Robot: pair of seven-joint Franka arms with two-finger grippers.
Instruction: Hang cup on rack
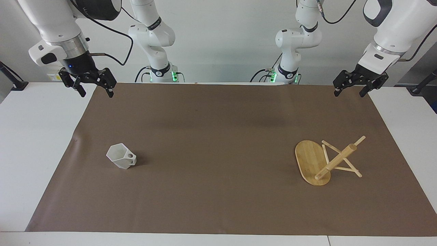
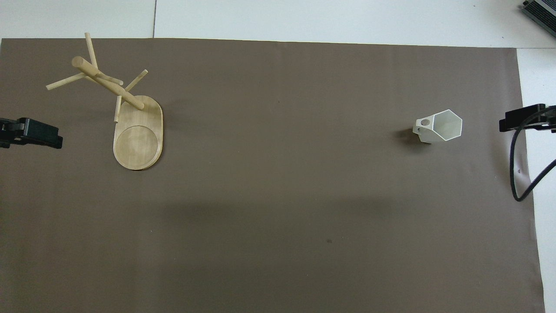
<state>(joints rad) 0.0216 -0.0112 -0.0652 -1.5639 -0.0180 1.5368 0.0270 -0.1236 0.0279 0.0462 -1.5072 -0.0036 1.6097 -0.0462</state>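
The white faceted cup (image 1: 121, 156) (image 2: 438, 126) stands mouth up on the brown mat toward the right arm's end, its pierced handle pointing at the table's middle. The bamboo rack (image 1: 312, 162) (image 2: 137, 139) stands on its oval base toward the left arm's end, its pole and pegs bare. My right gripper (image 1: 96, 93) hangs open and holds nothing, over the mat's side edge by the cup. My left gripper (image 1: 349, 94) hangs open and holds nothing, over the mat's other side, by the rack. Their fingers show at the sides of the overhead view, the left gripper's fingers (image 2: 39, 134) and the right gripper's fingers (image 2: 523, 117).
A brown mat (image 1: 218, 119) covers most of the white table (image 1: 34, 136). A black cable (image 2: 519, 174) loops down beside the right gripper. A wide stretch of bare mat lies between cup and rack.
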